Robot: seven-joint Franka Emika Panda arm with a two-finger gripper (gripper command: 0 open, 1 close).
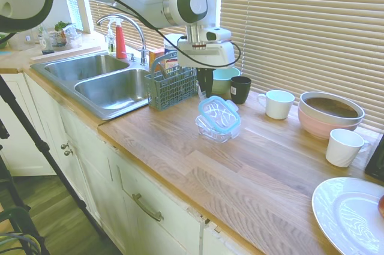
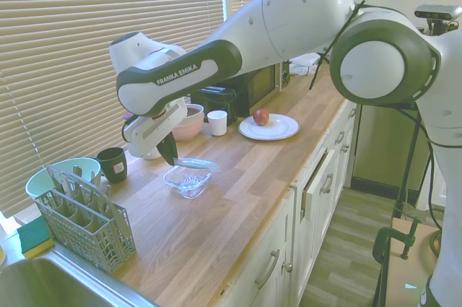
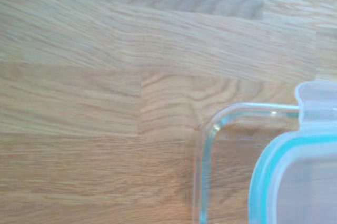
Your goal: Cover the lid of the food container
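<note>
Two white mugs [image 1: 278, 104] [image 1: 344, 147], two stacked bowls [image 1: 330, 114], one black cup [image 1: 240, 89]

The white arm [image 2: 289, 25] reaches low across from its big shoulder joint, with the wrist bent downward. The gripper [image 2: 171, 157] points down, and its dark fingers [image 2: 168, 149] seem closed together.

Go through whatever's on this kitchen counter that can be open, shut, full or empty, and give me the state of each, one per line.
lid: held by the gripper at its far edge, tilted over the dish, not seated
food container: uncovered, empty
gripper: shut on the lid's edge
white plate: holds one apple
utensil caddy: upright, looks empty
faucet: no water running
</note>
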